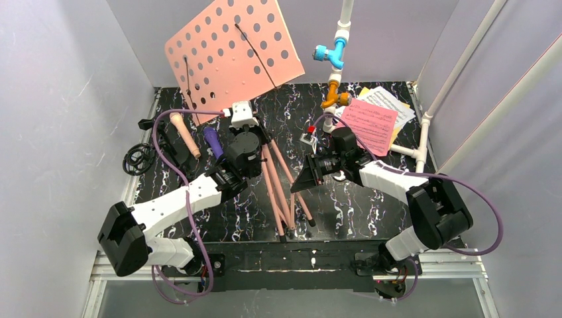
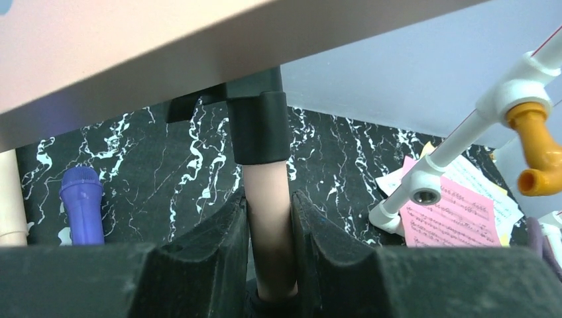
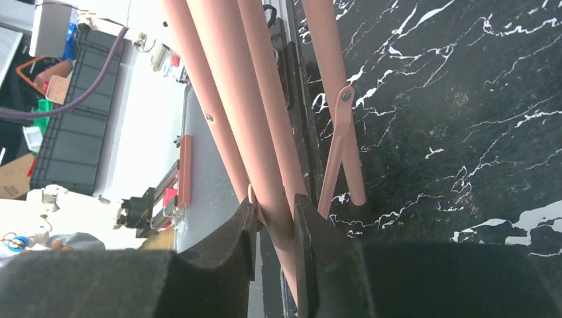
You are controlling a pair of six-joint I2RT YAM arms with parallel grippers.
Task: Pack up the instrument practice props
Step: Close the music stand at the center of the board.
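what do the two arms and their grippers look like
Both the left arm and right arm have white shell links and boxy black joint housings. A purple cable loops along each. The left gripper and right gripper each have two matte black rough-textured fingers.

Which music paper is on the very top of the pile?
The pink sheet. It lies on top with its whole face showing, while the white sheets and the yellow sheet only peek out from underneath it.
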